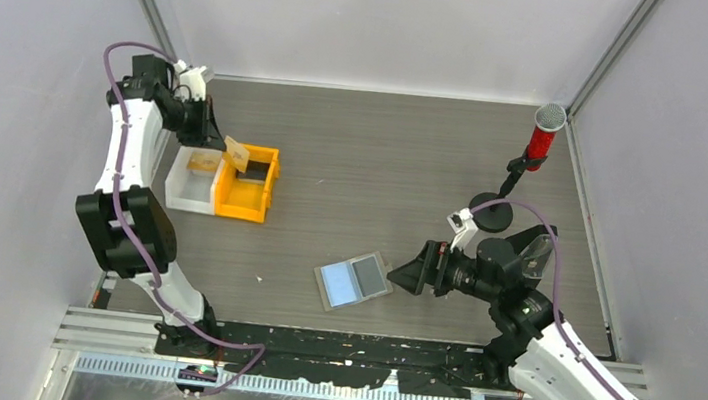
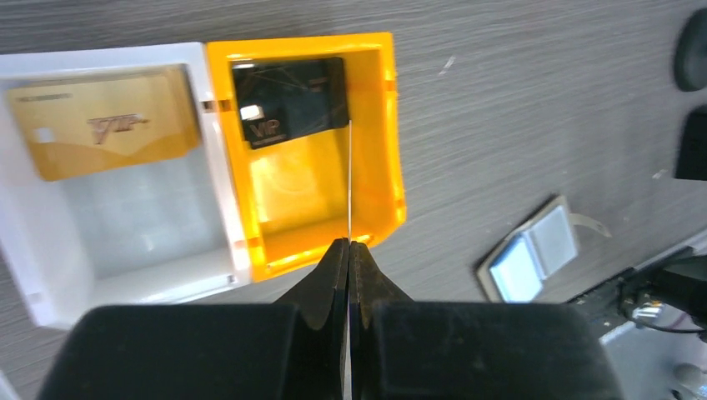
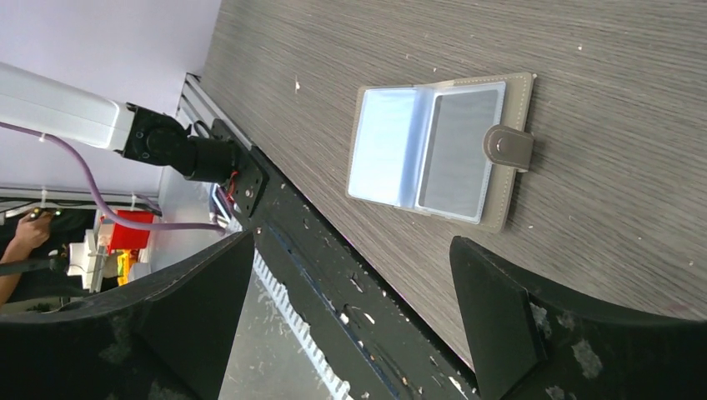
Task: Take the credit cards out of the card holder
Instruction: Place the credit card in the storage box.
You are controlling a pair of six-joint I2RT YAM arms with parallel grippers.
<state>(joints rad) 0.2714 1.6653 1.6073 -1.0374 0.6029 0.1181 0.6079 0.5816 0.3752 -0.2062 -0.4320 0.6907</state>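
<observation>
The card holder [image 1: 354, 280] lies open and flat on the table; in the right wrist view [image 3: 438, 150] its left panel looks light blue, its right panel grey, with a clasp tab [image 3: 510, 147]. My right gripper [image 1: 400, 274] is open and empty just right of it, not touching; its jaws [image 3: 350, 250] stand wide apart. My left gripper [image 1: 219, 139] is shut on a thin card [image 1: 235, 154], tan in the top view and edge-on in the left wrist view [image 2: 350, 183], above the orange bin [image 1: 249, 183]. The holder also shows in the left wrist view [image 2: 534, 258].
A white bin [image 2: 25, 250] holds a gold VIP card [image 2: 108, 125]; the orange bin [image 2: 392, 125] holds a black VIP card [image 2: 288, 100]. A red microphone [image 1: 541, 136] on a black base [image 1: 489, 213] and a black wedge stand [image 1: 535, 253] are at the right.
</observation>
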